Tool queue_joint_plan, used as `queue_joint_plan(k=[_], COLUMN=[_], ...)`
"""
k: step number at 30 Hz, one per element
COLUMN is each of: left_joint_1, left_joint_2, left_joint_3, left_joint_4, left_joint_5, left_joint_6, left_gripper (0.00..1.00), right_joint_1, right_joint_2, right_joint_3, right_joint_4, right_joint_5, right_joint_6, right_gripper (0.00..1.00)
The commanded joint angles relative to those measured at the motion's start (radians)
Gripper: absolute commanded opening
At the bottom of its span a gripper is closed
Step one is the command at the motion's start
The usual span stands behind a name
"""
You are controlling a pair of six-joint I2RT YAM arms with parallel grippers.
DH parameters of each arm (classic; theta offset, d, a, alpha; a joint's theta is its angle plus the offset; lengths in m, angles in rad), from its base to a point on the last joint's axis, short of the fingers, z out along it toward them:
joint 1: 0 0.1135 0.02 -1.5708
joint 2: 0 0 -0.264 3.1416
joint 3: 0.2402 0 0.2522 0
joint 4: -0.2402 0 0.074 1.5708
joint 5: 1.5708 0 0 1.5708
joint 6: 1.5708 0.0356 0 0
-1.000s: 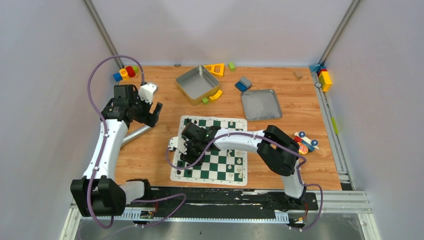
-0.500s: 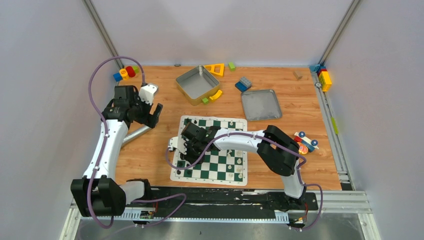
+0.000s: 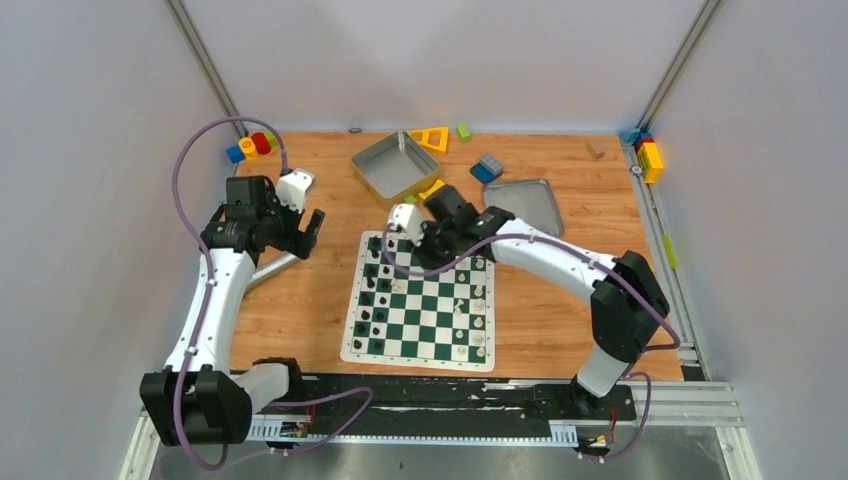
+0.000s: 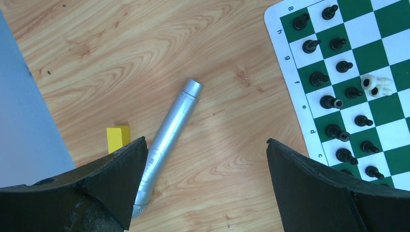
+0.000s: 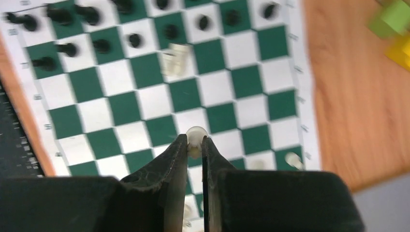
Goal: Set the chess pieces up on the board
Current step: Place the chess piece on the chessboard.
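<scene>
Right gripper [image 5: 195, 143] was nearly closed, jaws pinching a small cream-white plastic pawn [image 5: 196, 135], its round head showing past the tips. In top view the right gripper [image 3: 420, 237] hung over the far edge of the flat green-&-white checked board w/ pale cream border [image 3: 418, 357], nr the middle of that edge. The right wrist view was blurred, so which square sat under the pawn: can't tell.

On the board, small black plastic chessmen [image 3: 371, 300] stood in two files along the left side. Small cream-white chessmen [image 3: 479, 312] stood along the right side. One cream-white piece [image 4: 376, 85] lay tipped on its side just beside the black files, approx mid-length.

Left gripper [image 4: 205, 141] stood wide open, holding nothing, above the bare wooden tabletop [image 4: 232, 58] left of the board. In top view it [image 3: 306, 231] sat well apart from the right arm. Under it a silver metal cylinder [image 4: 169, 137] lay flat on a diagonal, w/ a small yellow block [image 4: 117, 138] near it, not touching.

Farther out, beyond the board's far edge: a square grey metal tin [image 3: 393, 165] & a flat grey metal tray [image 3: 520, 208]. Colourful toy blocks [image 3: 488, 167] lay btw & around them, more in both far corners.
</scene>
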Motion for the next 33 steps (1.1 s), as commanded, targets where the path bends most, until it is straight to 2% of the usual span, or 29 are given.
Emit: queue_joint_plan(k=[1, 6, 12, 33], left_joint_1=[0.003, 0.004, 0.003, 0.004], left_joint_2=[-0.046, -0.041, -0.042, -0.042], left_joint_3=[-0.005, -0.009, -0.016, -0.023], left_joint_4=[0.02, 0.017, 0.013, 0.014], left_joint_5=[0.02, 0.033, 0.041, 0.047], left_joint_6=[-0.011, -0.009, -0.003, 0.004], left_gripper=[1.0, 1.0, 1.0, 1.0], right_joint_1=[-0.179, -0.331, -0.411, -0.42], right_joint_2=[-0.036, 0.019, 0.109, 0.21], right_joint_3=[-0.017, 0.011, 0.034, 0.053], right_joint_4=[-0.024, -0.027, -0.028, -0.013], right_joint_5=[0.051, 0.056, 0.059, 0.049], right_joint_6=[-0.022, -0.028, -0.04, -0.033], right_gripper=[0.01, 0.01, 0.01, 0.02])
